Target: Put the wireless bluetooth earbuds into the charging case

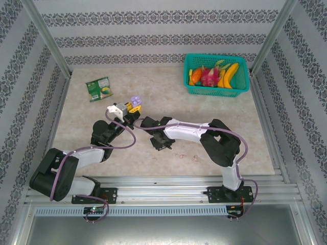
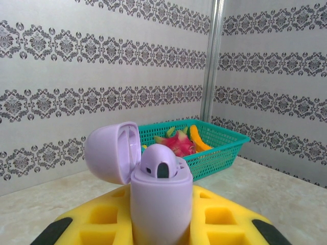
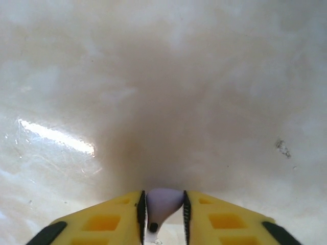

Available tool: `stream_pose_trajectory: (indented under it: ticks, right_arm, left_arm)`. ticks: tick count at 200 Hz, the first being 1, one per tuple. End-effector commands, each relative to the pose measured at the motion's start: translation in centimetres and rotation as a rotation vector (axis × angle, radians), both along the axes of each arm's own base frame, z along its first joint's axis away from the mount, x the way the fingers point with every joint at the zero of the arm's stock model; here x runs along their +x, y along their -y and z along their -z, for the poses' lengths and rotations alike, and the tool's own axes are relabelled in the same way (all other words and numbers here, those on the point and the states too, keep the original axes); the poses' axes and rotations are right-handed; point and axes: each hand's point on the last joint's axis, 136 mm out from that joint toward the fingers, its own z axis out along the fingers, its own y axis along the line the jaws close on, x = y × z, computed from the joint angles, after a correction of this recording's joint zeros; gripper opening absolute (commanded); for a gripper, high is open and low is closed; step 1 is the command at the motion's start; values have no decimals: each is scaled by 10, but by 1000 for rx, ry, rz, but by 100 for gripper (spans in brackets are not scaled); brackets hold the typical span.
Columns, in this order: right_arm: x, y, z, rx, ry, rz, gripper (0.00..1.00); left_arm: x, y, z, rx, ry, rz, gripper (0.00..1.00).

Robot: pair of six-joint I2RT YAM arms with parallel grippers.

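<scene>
**Both arms meet mid-table, only the left gripping**

Top view: the left arm reaches forward, the left gripper (image 1: 131, 107) clamped on the open lilac charging case (image 1: 135, 101); the right arm folds leftward toward it.

Left wrist: case upright between yellow fingers (image 2: 219, 214), lid (image 2: 110, 150) tipped back.

Right wrist: the right gripper (image 3: 163, 214) points down at the table (image 3: 204, 76), opening around a lilac earbud (image 3: 161, 203).

1 × lilac charging case (image 2: 161, 189), lid open.
1 × lilac earbud (image 3: 159, 201).
2 × pale pink bits (image 1: 194, 158), at 5 o'clock on the table (image 1: 245, 138).
1 × teal basket (image 1: 214, 92), 1 o'clock; the fruit inside cannot be counted.
1 × green packet (image 1: 98, 89), 11 o'clock.
2 × claws: left claw (image 2: 161, 224), right claw (image 3: 162, 219).
</scene>
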Motion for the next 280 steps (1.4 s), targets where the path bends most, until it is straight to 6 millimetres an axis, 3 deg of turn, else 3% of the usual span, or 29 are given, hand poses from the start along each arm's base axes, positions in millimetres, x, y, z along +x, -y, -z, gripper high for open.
stream_pose_trajectory:
  ticks: [1,28,116,234,280]
  right_arm:
    - [0,5,-4,1,5,15,35]
    - [-2,3,-5,29,1,83,41]
    - [1,17,0,56,19,418,42]
    - [20,17,-5,86,55,467,36]
    - [17,15,-2,86,32,473,35]
  left_arm:
    - [-6,3,-17,-32,60,32,0]
    - [-6,3,-19,-31,65,35,0]
    - [-6,4,-20,-33,64,37,0]
    - [-5,4,-19,-36,60,38,0]
    - [-4,4,-18,-37,60,38,0]
